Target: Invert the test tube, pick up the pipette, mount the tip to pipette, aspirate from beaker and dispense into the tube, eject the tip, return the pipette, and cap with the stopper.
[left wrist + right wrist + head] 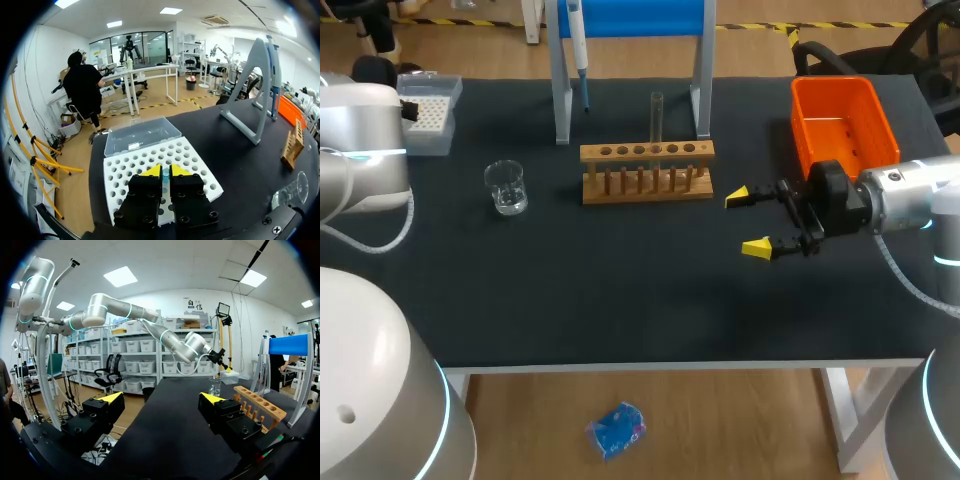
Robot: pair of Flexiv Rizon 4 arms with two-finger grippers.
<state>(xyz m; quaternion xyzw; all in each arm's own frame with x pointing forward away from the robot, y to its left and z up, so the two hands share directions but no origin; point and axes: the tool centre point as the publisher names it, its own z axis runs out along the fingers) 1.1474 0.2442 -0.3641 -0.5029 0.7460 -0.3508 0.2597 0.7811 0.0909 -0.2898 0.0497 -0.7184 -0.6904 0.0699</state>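
right gripper (747, 222) agape (beside tube rack (647, 172)); left gripper (165, 170) pinches blue item (165, 176)

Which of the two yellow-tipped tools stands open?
The right arm's tool, fingers spread wide beside the orange plastic bin; the left tool pinches a small blue piece over the white perforated tip rack.

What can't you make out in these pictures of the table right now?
1. Left gripper: in the head view the left arm hides it with its own body.
2. Small blue thing at that gripper, left wrist view: gripped or sitting in the tip box below, unclear.
3. Pipette: head view's upper edge cuts off its top.
4. Test tube, head view: too thin and clear to show any contents.
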